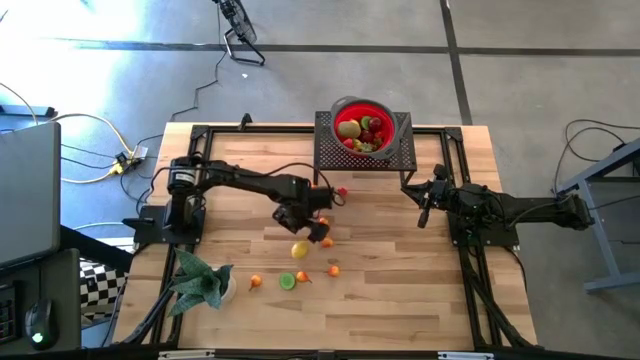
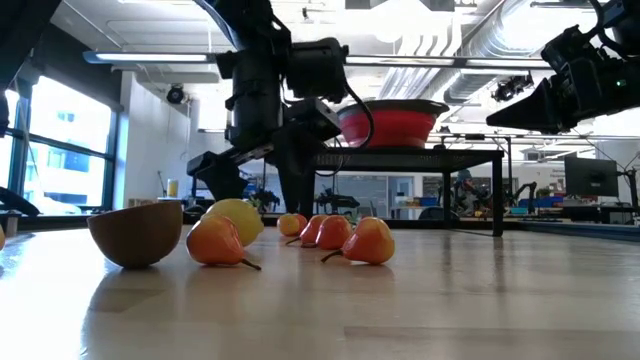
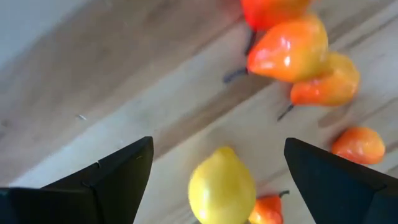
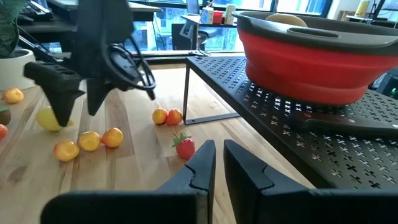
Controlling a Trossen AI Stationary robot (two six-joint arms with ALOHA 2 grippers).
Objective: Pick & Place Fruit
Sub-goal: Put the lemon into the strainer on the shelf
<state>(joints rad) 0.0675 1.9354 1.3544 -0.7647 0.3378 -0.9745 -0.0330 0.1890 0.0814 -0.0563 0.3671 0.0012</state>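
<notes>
While the wooden table fills most of the overhead frame, the black wire stand sits at its upper centre edge, carrying the red bowl, already partly filled with fruit.

Reaching in from the left of that frame, the left arm stretches toward the middle of the table. The right arm waits at centre right, beside the stand. Its gripper is clenched on nothing, the two dark fingers nearly meeting. A leafy plant stands at the lower left.

Just below centre hangs the left gripper, released wide and holding nothing. In its wrist view the fingers stand well apart, with the lemon between them, a little toward the right-hand finger. The overhead view puts that lemon just below the gripper. It seems the likely next pick. Its long axis appears to run roughly along the gap rather than across it, so the jaws would probably close on its narrower sides. The left arm is much the nearer; the right is well apart from it.

Small orange-red fruits cluster beyond the lemon in the wrist view, near but not touching it. More orange pieces and a kiwi half lie scattered lower in the overhead frame. A strawberry lies near the stand's foot. At table level, the brown kiwi half sits at the left.
</notes>
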